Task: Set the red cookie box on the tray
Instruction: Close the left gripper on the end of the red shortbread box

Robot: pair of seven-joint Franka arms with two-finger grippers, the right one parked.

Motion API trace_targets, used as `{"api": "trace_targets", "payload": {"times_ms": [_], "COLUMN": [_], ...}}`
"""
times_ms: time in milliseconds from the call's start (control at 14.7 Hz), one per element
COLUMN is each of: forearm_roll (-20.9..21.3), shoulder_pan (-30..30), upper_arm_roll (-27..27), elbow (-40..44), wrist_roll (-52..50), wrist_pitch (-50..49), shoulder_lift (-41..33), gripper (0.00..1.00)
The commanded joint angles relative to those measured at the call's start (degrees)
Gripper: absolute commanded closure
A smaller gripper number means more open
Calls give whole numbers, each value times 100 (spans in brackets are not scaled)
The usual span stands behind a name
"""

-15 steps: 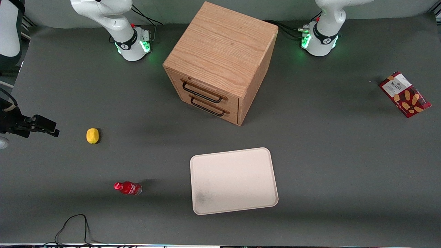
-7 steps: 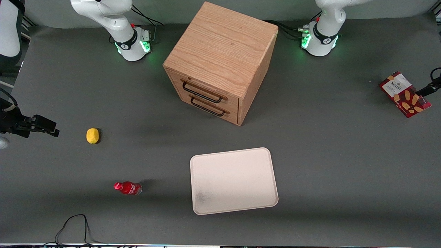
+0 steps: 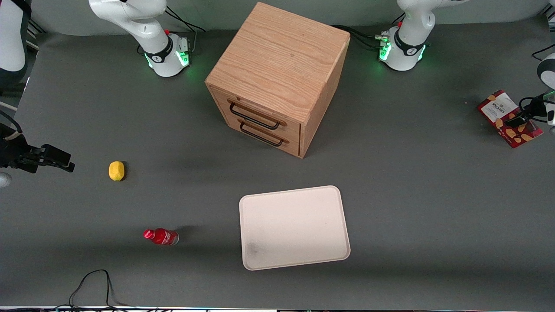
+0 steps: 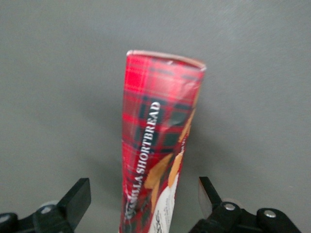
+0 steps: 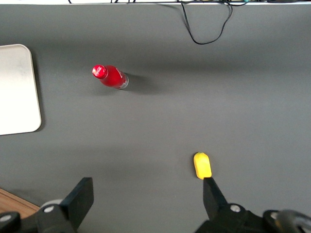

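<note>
The red cookie box (image 3: 503, 113) lies toward the working arm's end of the table, well away from the tray (image 3: 295, 227). My left gripper (image 3: 517, 122) hangs over the box's middle. In the left wrist view the box (image 4: 160, 141) shows its narrow tartan side with white lettering. The gripper (image 4: 143, 194) is open, one black finger on each side of the box with a gap to each. The pale cream tray sits nearer the front camera than the cabinet and holds nothing.
A wooden drawer cabinet (image 3: 277, 78) stands mid-table, farther from the camera than the tray. A small red bottle (image 3: 161, 236) and a yellow fruit (image 3: 116, 170) lie toward the parked arm's end. A black cable (image 3: 93, 281) loops at the front edge.
The left gripper has come into the front view from the working arm's end and moved over the red cookie box. The box and tray have not moved.
</note>
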Motion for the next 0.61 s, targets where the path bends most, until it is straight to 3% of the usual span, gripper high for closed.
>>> {"api": "trace_targets", "payload": {"times_ms": [0,136,205,545], "forearm_roll": [-387,-739,-818,-740], "shoulder_pan": [51,51,51,-45], "upper_arm_roll": [11,11,11,-15], "elbow": [-14,-14,-6,196], "wrist_roll": [297,666,694,782], "wrist_pitch": [55,-68,-182,-551], "shoulder_lift": [144,172,172,163], "gripper": [20,93,100,100]}}
